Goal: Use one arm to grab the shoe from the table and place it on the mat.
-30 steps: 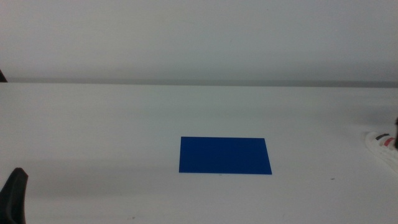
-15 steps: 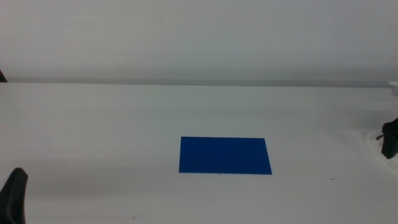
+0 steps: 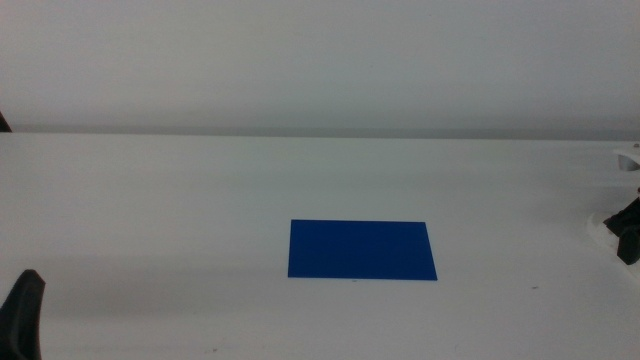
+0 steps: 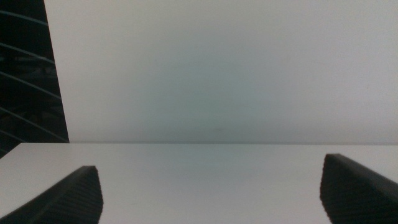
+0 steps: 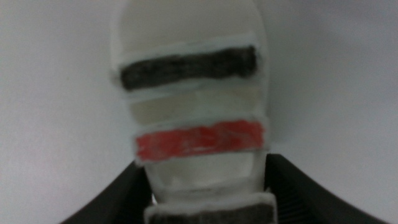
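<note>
A deep blue mat (image 3: pixel 362 250) lies flat just right of centre on the white table (image 3: pixel 160 210), nothing on it. At the far right edge of the middle view, the right gripper (image 3: pixel 627 228) shows only as a dark sliver, well apart from the mat. Its wrist camera looks straight down the shoe (image 5: pixel 193 118): white sole, a dark strap, then a red-pink one (a third dark strap sits at the frame's bottom edge). The jaws stand on either side of the shoe's near end, pressed against its sole. The left gripper (image 4: pixel 211 196) waits at the lower left corner of the middle view, jaws spread wide with nothing between them.
</note>
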Action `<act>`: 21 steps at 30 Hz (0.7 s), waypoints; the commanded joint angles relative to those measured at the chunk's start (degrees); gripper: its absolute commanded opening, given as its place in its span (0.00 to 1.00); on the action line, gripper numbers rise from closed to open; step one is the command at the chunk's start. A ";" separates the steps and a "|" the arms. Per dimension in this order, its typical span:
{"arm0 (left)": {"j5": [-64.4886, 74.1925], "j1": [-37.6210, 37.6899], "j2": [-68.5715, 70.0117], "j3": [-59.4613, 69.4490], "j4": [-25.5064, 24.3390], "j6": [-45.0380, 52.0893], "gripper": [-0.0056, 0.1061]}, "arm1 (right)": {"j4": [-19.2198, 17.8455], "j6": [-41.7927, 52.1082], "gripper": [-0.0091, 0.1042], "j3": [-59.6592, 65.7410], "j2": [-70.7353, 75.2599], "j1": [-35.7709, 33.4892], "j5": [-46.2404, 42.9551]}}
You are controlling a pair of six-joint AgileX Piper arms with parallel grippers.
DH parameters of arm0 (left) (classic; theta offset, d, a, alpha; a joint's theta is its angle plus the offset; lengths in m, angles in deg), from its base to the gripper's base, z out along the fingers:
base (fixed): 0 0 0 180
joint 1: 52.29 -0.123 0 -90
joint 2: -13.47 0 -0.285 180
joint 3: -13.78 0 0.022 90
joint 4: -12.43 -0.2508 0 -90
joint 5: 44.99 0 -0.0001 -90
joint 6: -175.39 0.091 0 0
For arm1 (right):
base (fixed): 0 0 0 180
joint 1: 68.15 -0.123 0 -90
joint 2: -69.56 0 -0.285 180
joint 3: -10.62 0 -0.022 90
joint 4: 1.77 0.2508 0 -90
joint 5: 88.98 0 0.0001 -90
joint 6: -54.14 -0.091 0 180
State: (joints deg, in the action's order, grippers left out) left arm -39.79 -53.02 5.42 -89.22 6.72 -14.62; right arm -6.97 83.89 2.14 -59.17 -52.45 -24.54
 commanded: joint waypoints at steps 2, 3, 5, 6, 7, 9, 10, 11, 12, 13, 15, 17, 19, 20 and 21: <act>-0.66 0.24 2.35 2.44 0.12 -0.33 0.89 | -0.24 1.89 0.38 -0.23 -0.89 -0.34 -1.55; -0.66 0.24 2.35 2.44 0.12 -0.33 0.89 | -0.24 2.51 0.29 -0.23 -1.00 -0.58 -1.55; -0.66 0.24 2.35 2.44 0.12 -0.33 0.89 | -0.46 2.08 0.15 -0.23 -0.45 -1.78 -1.55; -0.66 0.24 2.35 2.44 0.12 -0.33 0.89 | -0.73 1.17 0.09 -0.29 0.51 -2.93 -1.55; -0.66 0.24 2.35 2.44 0.12 -0.33 0.89 | -0.73 0.75 0.06 -0.37 1.60 -4.09 -1.55; -0.66 0.24 2.35 2.44 0.12 -0.33 0.89 | -0.73 -1.53 0.06 -1.39 5.10 -8.01 -1.07; -0.66 0.24 2.35 2.44 0.12 -0.33 0.89 | -0.63 -4.09 0.06 -2.14 6.90 -10.56 -0.34; -0.66 0.24 2.35 2.44 0.12 -0.33 0.89 | -0.63 -7.19 0.06 -3.52 8.32 -13.49 1.14; -0.66 0.24 2.35 2.44 0.12 -0.33 0.89 | -0.74 -10.32 0.06 -5.29 9.31 -16.73 2.94; -0.66 0.24 2.35 2.44 0.12 -0.33 0.89 | -0.74 -12.57 0.06 -7.34 9.55 -19.56 5.19; -0.66 0.24 2.35 2.44 0.12 -0.33 0.89 | -0.74 -15.93 0.06 -11.62 8.98 -27.32 9.38; -0.66 0.24 2.35 2.44 0.12 -0.33 0.89 | -0.49 -18.76 0.06 -15.03 7.23 -34.33 10.91; -0.66 0.24 2.35 2.44 0.12 -0.33 0.89 | 0.06 -21.75 0.06 -18.07 4.79 -41.34 10.91; -0.66 0.24 2.35 2.44 0.12 -0.33 0.89 | 0.35 -22.53 0.06 -19.64 3.37 -44.48 11.13; -0.66 0.24 2.35 2.44 0.12 -0.33 0.89 | 1.00 -22.48 0.06 -20.91 1.95 -47.17 11.13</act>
State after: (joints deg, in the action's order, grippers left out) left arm -39.79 -53.02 5.42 -89.22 6.72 -14.62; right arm -6.22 63.11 -16.80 -54.97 -95.66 -20.08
